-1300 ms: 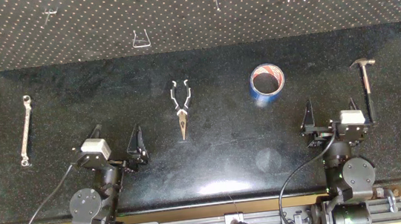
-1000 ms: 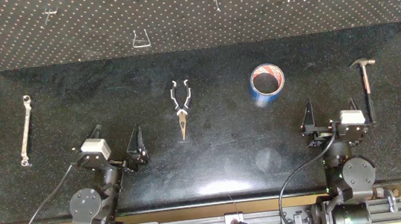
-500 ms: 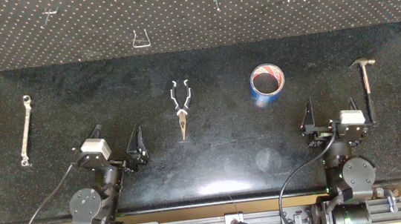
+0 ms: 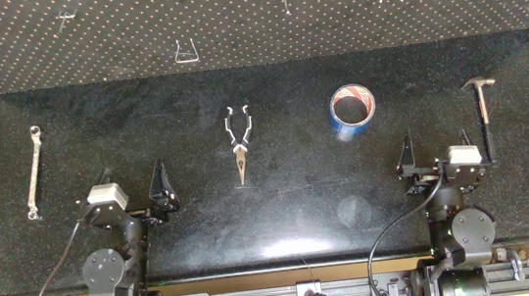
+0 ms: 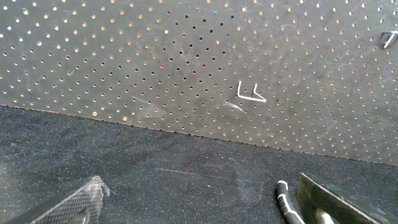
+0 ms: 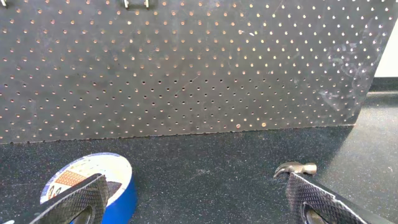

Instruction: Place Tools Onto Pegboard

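My left hand point(image 4: 133, 186) has slid toward 9 o'clock since a moment ago, so it is now closer to the wrench point(image 4: 33, 172). Its fingers are spread wide and hold nothing. My right hand point(image 4: 436, 150) has stayed where it was. It is spread wide too, and it is empty.

The tools are in the same spots on the black surface point(image 4: 291, 214). The wrench is at 9 o'clock and the pliers point(image 4: 239, 143) are in the middle. The blue tape roll point(image 4: 352, 109) is toward 2 o'clock. The hammer point(image 4: 482, 110) is at 3 o'clock, just beside my right hand. The pegboard point(image 4: 251, 16) with its hooks point(image 4: 186, 53) is at 12 o'clock.
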Tool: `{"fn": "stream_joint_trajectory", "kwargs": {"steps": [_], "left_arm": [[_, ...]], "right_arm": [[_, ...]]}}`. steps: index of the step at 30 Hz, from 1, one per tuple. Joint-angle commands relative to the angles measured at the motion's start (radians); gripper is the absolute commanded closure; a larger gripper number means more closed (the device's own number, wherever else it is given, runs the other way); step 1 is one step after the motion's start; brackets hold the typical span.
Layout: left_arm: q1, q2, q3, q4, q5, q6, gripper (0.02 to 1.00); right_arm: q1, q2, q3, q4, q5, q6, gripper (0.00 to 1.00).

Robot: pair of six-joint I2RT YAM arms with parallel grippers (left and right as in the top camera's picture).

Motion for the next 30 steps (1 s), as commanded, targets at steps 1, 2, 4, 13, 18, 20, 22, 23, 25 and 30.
{"fn": "stream_joint_trajectory", "kwargs": {"steps": [1, 2, 4, 13, 18, 20, 22, 23, 25, 30], "left_arm": [[0.005, -0.013, -0.001, -0.008, -0.011, 0.012, 0.023], [0.004, -0.013, -0.001, -0.008, -0.008, 0.012, 0.023], [0.004, -0.013, -0.001, -0.008, -0.013, 0.013, 0.023], [0.164, 0.237, 0.362, -0.437, -0.004, 0.077, 0.025], [0.443, 0.623, 0.717, -0.756, 0.043, 0.305, 0.025], [0.555, 0.860, 0.880, -0.874, 0.090, 0.480, 0.025], [0.622, 1.022, 0.998, -0.969, 0.091, 0.607, 0.025], [0.656, 1.110, 1.058, -1.026, 0.091, 0.683, 0.025], [0.718, 1.275, 1.175, -1.083, 0.099, 0.746, 0.025], [0.757, 1.520, 1.329, -1.139, 0.095, 0.826, 0.025]], "right_arm": [[-0.005, -0.007, -0.007, -0.002, -0.016, -0.017, 0.060], [-0.005, -0.007, -0.007, -0.002, -0.016, -0.017, 0.064], [-0.005, -0.007, -0.007, -0.002, -0.016, -0.017, 0.062], [-0.005, -0.007, -0.007, -0.002, -0.016, -0.017, 0.064], [-0.005, -0.007, -0.007, -0.002, -0.016, -0.017, 0.062], [-0.005, -0.007, -0.007, -0.002, -0.016, -0.017, 0.064], [-0.005, -0.007, -0.007, -0.002, -0.016, -0.017, 0.062], [-0.005, -0.007, -0.007, -0.002, -0.016, -0.017, 0.062], [-0.005, -0.007, -0.007, -0.002, -0.016, -0.017, 0.064], [-0.005, -0.007, -0.007, -0.002, -0.016, -0.017, 0.064]]}}
